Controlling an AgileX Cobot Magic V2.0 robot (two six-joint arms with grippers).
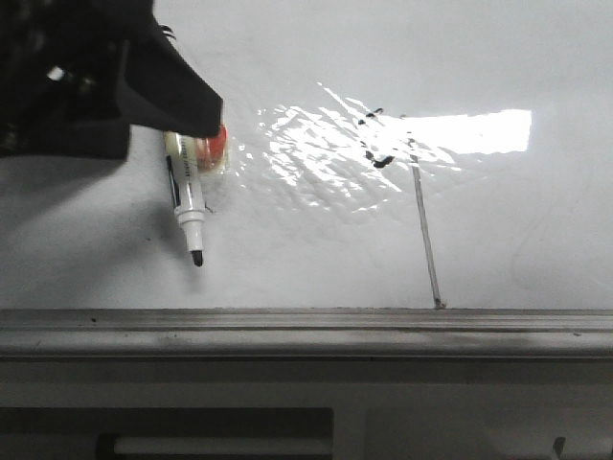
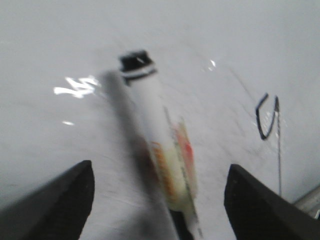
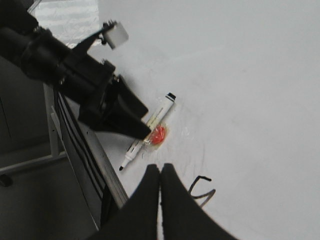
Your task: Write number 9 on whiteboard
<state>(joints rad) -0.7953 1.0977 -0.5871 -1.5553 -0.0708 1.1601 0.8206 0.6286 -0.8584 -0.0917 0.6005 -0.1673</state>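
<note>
Left claw (image 2: pixel 157 200) hangs spread over the marker (image 1: pixel 187 196), jaws clear of it; right claw (image 3: pixel 160 190) is pressed together, empty. Lift straight off, because the 9 (image 1: pixel 421 216) sits at three o'clock on the whiteboard (image 1: pixel 536 240) and smears easily.

The whiteboard (image 1: pixel 536 240) carries an uncapped marker (image 1: pixel 186 196), a red blob (image 1: pixel 213 144) and the number 9 (image 1: pixel 426 240).
</note>
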